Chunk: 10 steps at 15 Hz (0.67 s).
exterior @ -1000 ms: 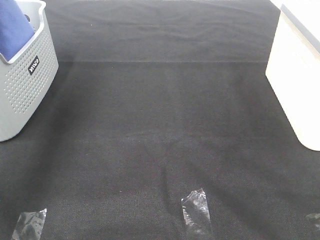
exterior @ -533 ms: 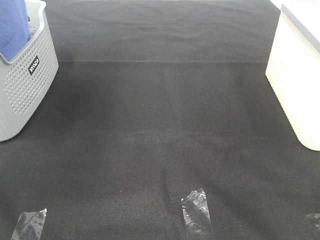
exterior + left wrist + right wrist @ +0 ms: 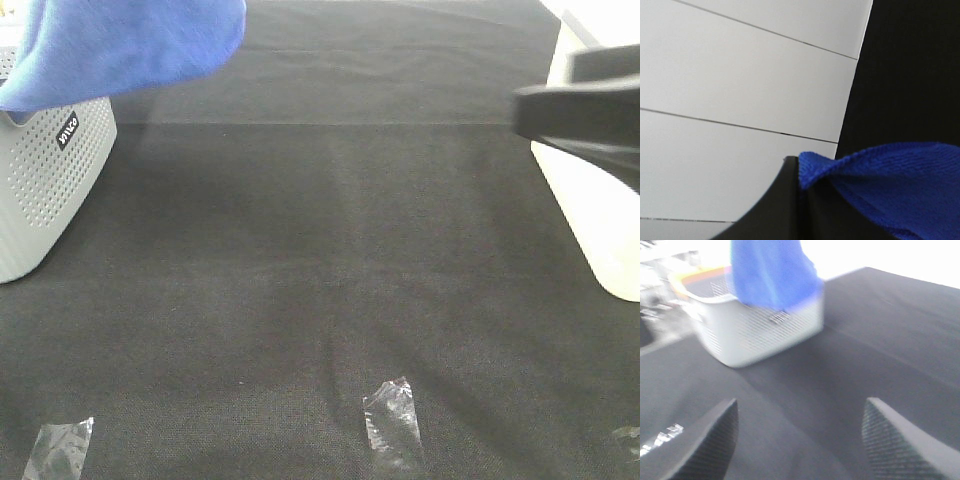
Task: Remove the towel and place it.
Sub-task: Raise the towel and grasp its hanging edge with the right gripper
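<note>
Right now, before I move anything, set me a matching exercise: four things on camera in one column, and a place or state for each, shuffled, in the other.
Things:
1. towel
2. basket
3. right gripper
4. tape

Places or states:
A. stuck flat on the black cloth
B. jaws wide apart, nothing between them
C. up in the air over the basket
D. standing at the left edge, white and perforated

Pairs: 1-C, 2-D, 3-B, 4-A

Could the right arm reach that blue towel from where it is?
Probably, though it looks a stretch: the open right gripper faces the towel across the black table cover, nothing between. The towel hangs over the grey basket at the far side, held by the left gripper.
</note>
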### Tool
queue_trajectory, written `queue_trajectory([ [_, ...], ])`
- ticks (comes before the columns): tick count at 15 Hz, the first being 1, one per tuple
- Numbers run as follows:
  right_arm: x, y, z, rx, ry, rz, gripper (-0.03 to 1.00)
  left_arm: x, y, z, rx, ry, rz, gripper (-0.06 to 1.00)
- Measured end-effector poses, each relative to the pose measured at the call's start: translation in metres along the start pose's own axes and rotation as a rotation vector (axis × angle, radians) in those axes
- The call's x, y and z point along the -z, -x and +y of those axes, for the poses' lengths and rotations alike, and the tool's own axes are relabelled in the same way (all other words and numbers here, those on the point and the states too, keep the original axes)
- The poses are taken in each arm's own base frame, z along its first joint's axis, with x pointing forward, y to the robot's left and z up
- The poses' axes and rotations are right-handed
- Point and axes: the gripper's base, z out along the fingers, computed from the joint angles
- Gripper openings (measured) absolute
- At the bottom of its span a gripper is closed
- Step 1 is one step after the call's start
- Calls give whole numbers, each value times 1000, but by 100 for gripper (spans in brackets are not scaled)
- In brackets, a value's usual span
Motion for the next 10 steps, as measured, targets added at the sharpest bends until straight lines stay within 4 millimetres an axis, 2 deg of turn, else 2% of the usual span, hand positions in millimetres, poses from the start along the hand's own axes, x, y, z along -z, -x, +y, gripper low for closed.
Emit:
queue_trajectory([
  [2,-24,5,-17,-3,124,-25,69,4,14,-7,-49,-34,-31,0],
  [5,-58,11,-43,-31,244,-21,69,8,22,-12,-56,-58,-59,0],
  [7,-88,14,-46,-17,342,0,69,8,23,-13,-50,-66,-69,0],
  [10,-134,16,-38,15,428,39,69,8,25,-14,-33,-80,-84,0],
])
